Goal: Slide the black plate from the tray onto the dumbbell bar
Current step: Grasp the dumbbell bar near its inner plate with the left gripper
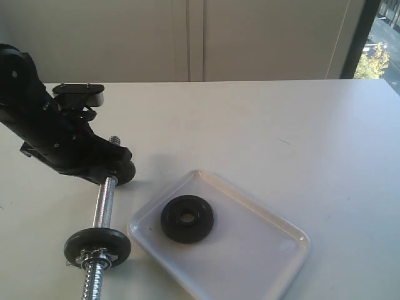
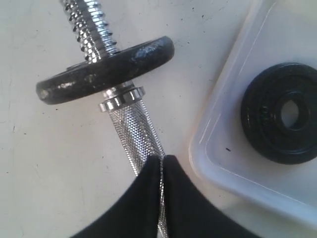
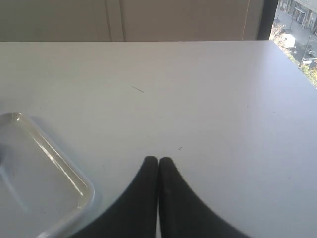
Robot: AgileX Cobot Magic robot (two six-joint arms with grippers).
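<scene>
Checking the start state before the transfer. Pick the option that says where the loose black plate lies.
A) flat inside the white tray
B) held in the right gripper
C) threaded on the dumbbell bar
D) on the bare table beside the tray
A: the black plate lies flat inside the tray, within its rim, apart from the dumbbell bar that rests on the table beside the tray.

The dumbbell bar (image 1: 104, 203) runs off the bottom edge; the left arm (image 1: 56, 134) largely hides its far disc (image 1: 127, 173).
</scene>
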